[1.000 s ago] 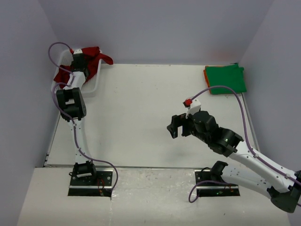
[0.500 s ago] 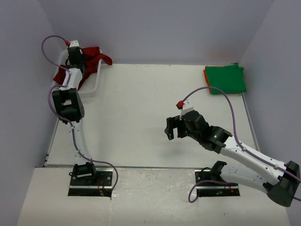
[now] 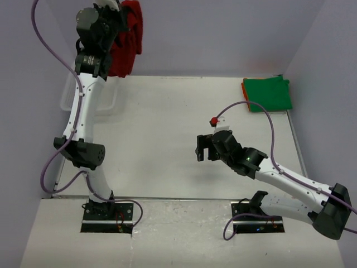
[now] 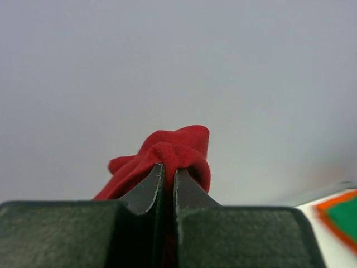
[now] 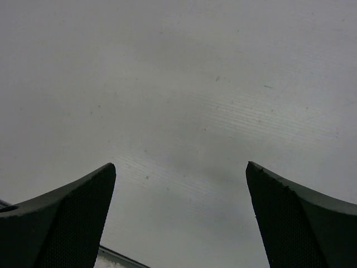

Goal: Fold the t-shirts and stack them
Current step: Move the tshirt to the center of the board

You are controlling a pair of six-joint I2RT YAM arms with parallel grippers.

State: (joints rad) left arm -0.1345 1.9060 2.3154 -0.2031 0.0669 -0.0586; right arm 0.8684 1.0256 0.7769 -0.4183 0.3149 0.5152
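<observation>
High above the table's far left corner my left gripper [image 3: 118, 11] is shut on the dark red t-shirt [image 3: 125, 39], which hangs down bunched against the back wall. The left wrist view has the red cloth [image 4: 181, 148] pinched between the closed fingers [image 4: 146, 190]. A folded green t-shirt [image 3: 269, 93] lies on an orange one [image 3: 244, 88] at the far right corner. My right gripper [image 3: 202, 147] hovers over the middle of the table, open, with nothing between its fingers [image 5: 72, 212].
A white mesh basket [image 3: 106, 100] stands at the far left, below the lifted shirt. Lilac walls close in the table on three sides. The white table top [image 3: 167, 128] spreads between the arms.
My left gripper closed on the red shirt in the basket and lifted it high, out of the basket. The right arm slid a little to the left and stayed open.
</observation>
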